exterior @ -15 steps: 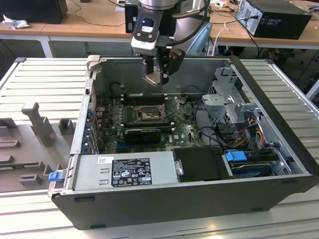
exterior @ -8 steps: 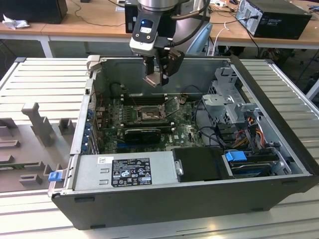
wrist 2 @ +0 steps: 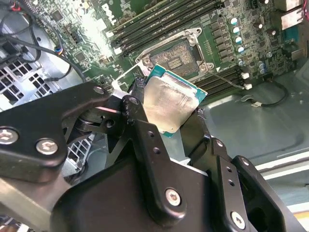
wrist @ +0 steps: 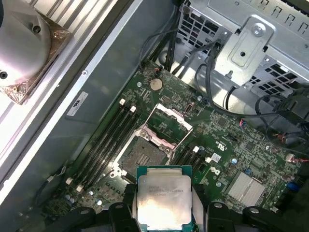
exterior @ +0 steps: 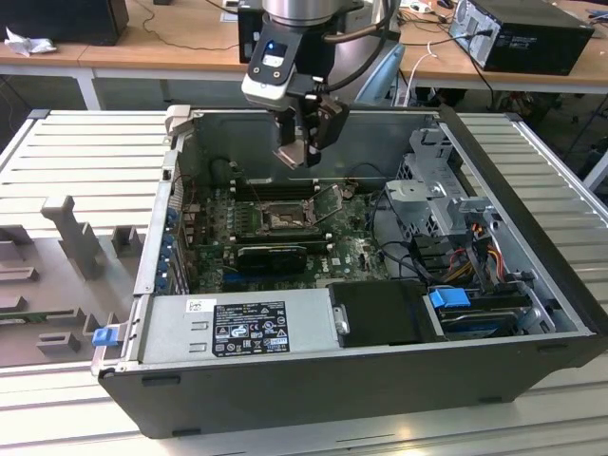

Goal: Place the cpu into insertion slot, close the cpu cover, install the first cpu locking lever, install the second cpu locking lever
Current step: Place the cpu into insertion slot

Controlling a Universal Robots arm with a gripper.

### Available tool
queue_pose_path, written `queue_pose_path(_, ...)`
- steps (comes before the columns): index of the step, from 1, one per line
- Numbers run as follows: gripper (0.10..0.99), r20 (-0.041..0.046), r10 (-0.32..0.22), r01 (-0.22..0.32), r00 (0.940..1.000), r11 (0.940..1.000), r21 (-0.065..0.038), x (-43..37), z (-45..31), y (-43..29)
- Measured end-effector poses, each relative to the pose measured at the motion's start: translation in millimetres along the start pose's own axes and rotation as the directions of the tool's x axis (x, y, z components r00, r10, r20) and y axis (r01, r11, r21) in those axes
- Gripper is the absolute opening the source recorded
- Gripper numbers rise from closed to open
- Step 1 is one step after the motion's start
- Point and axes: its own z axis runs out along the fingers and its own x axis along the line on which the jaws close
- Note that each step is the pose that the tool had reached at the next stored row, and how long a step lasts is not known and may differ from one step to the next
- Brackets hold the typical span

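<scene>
While the pincer (wrist 2: 168, 112) grips the chip (wrist: 164, 200) by its edges, it hangs above the dark socket (wrist: 143, 157), whose metal cover (wrist: 175, 117) stands tilted open.

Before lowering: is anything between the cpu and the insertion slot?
No. In the first wrist view the stretch from cpu to insertion slot is bare; the cpu cover stands open beyond it.

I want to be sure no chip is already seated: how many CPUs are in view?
1: the cpu, held in the gripper above the motherboard. The insertion slot is bare, its cpu cover raised.
</scene>
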Motion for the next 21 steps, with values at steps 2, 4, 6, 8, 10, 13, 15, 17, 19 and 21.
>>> queue_pose_path(2, 0.541, 0.003, 0.034, -0.034, 0.9994, 0.9994, -0.001, 0.0, 0.6, -0.1)
queue_pose_path(4, 0.541, 0.0054, 0.063, -0.063, 0.998, 0.998, -0.001, 0.0, 0.9, -0.1)
queue_pose_path(6, 0.541, 0.0069, 0.08, -0.08, 0.9967, 0.9968, -0.002, 0.0, 1.1, -0.1)
queue_pose_path(8, 0.541, 0.0091, 0.106, -0.106, 0.9943, 0.9943, -0.002, 0.0, 1.3, -0.1)
queue_pose_path(10, 0.541, 0.0106, 0.125, -0.125, 0.9921, 0.9922, -0.003, 0.0, 1.4, -0.2)
queue_pose_path(13, 0.541, 0.0129, 0.152, -0.152, 0.9883, 0.9884, -0.004, 0.0, 1.6, -0.2)
queue_pose_path(15, 0.541, 0.0151, 0.178, -0.178, 0.9838, 0.9839, -0.005, 0.0, 1.7, -0.2)
queue_pose_path(17, 0.541, 0.0183, 0.217, -0.217, 0.9761, 0.9762, -0.006, 0.0, 1.9, -0.2)
queue_pose_path(19, 0.541, 0.021, 0.248, -0.248, 0.9684, 0.9686, -0.007, 0.0, 2.0, -0.2)
queue_pose_path(21, 0.541, 0.0229, 0.272, -0.272, 0.962, 0.9623, -0.008, 0.0, 2.1, -0.2)
